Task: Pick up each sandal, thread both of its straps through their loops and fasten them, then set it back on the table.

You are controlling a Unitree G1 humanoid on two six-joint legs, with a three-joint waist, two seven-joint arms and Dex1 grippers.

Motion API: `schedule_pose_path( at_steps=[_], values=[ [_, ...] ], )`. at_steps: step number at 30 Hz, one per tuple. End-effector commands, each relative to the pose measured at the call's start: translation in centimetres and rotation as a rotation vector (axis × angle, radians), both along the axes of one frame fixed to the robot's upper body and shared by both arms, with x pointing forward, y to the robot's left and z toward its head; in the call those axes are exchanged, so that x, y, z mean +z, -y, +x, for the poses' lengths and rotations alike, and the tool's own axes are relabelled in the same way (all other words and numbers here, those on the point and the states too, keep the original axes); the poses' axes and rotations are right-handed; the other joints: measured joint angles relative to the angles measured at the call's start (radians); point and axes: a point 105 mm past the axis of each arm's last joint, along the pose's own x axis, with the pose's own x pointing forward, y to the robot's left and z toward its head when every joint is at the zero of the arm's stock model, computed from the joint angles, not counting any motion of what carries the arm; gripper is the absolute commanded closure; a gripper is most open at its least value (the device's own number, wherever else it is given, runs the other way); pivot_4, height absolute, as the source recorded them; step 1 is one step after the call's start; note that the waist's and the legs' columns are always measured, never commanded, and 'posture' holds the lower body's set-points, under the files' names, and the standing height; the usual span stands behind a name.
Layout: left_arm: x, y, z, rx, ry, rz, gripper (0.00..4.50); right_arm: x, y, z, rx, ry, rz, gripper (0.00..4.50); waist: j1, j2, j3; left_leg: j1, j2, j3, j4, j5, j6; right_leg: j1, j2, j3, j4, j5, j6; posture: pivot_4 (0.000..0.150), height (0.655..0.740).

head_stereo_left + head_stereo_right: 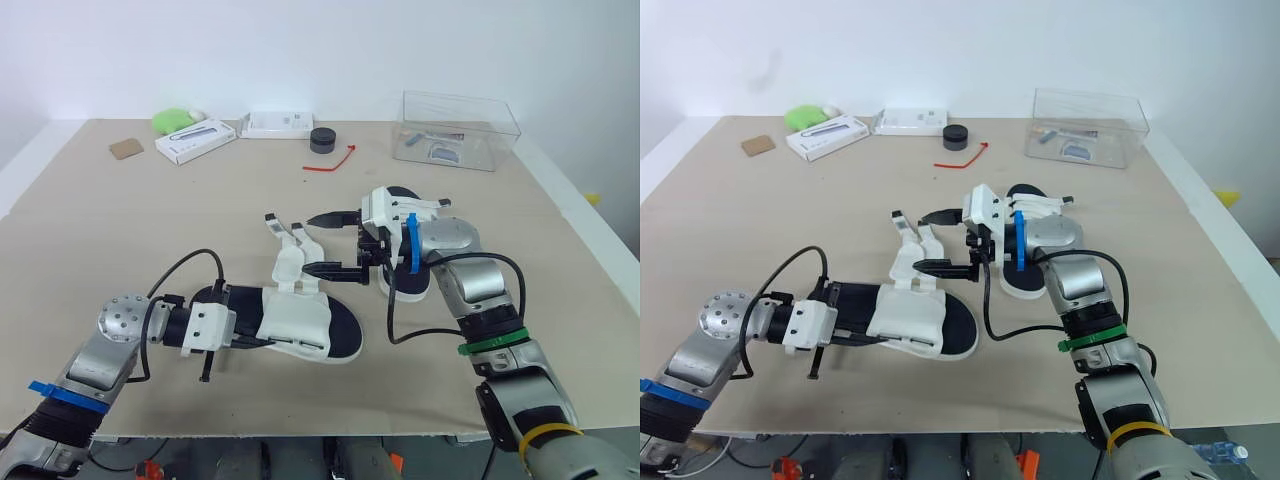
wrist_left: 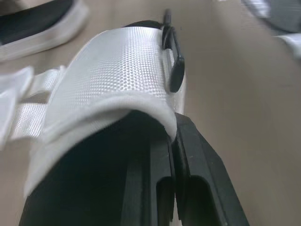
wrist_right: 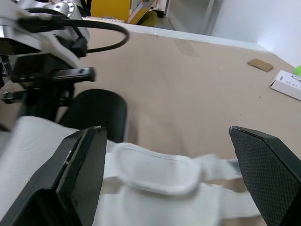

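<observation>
Left eye view: pins near sandal to counter by its white upper, left gripper jaws shut; hovers right gripper, jaws wide, empty, over loose straps; calls for pinching one strap tip only.

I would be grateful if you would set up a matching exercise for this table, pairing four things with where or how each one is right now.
Things
1. clear box
2. cardboard piece
3. red strip
4. right gripper

Place or state
A. jaws open, at the loose straps of the near sandal
B. toward the far left corner of the table
C. toward the table's far right corner
D. lying beside the black round item, on its near side

Pairs: 1-C, 2-B, 3-D, 4-A
</observation>
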Motion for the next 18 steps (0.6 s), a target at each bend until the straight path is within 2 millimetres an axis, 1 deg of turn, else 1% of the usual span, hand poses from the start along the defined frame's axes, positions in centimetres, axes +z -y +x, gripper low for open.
schedule_pose_path(
  at_steps=[1,7,11,14,18],
  values=[
    [0.38,-0.81,0.89,0.039,0.059,0.012,4.49,1.43,0.11,-0.19,0.004,0.043,0.030,0.00,-0.001,0.000,0.000,0.000,0.000,0.000,0.000,0.000,0.000,0.000,0.000,0.000,0.000,0.000,0.000,0.150,0.7400],
    [0.55,-0.39,1.26,0.099,0.064,-0.052,4.49,1.44,-0.28,0.06,0.004,0.044,0.032,0.00,0.000,0.000,0.000,0.000,0.001,0.000,0.000,0.000,0.000,0.000,0.001,0.000,0.000,0.000,-0.001,0.150,0.7400],
    [0.67,-0.11,1.09,0.125,0.048,-0.091,4.49,1.41,-0.38,0.11,0.002,0.043,0.034,0.00,0.000,0.000,0.000,0.000,0.001,0.000,0.000,0.000,0.000,0.000,0.001,0.000,0.000,0.000,-0.001,0.150,0.7400],
    [0.05,-0.08,0.47,0.120,0.015,-0.080,4.49,1.36,-0.42,0.16,0.002,0.039,0.033,0.00,0.000,0.000,0.000,0.000,0.001,0.000,0.000,0.000,0.000,0.000,0.001,0.000,0.000,0.000,-0.001,0.150,0.7400],
    [-0.22,-0.33,0.60,0.137,0.012,-0.061,4.49,1.10,-0.39,0.15,0.007,0.016,0.024,0.00,0.000,0.000,0.000,0.000,0.001,0.000,0.000,0.000,0.000,0.000,0.001,0.000,0.000,0.000,-0.001,0.150,0.7400]
  ],
)
